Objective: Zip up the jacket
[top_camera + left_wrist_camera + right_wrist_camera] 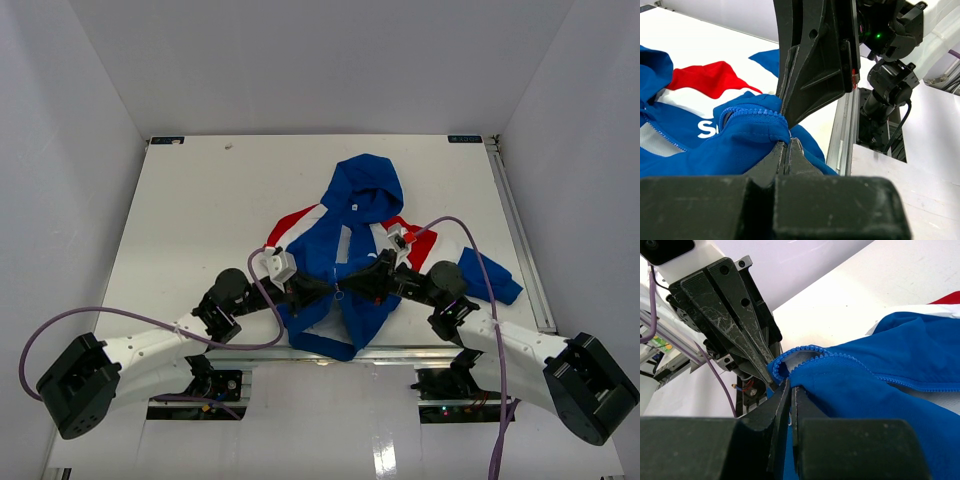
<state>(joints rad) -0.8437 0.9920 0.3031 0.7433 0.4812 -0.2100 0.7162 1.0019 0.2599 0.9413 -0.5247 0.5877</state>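
White "S" lettering (706, 129) on blue jacket (740, 145)

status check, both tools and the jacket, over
Left tool shut on jacket zip edge. Right tool shut on zip edge too, tips nearly touching. Zip teeth open, not joined. Cloth and zip between tools.

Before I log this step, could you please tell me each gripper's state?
Left gripper: closed, pinching the jacket at its zipper edge.
Right gripper: closed on the jacket by its zipper edge too.

Bright, even, diffuse light; shadows faint. Glare patch on the near white ledge (385, 455). Wrist views: foreground soft, jacket (740, 145) crisp.
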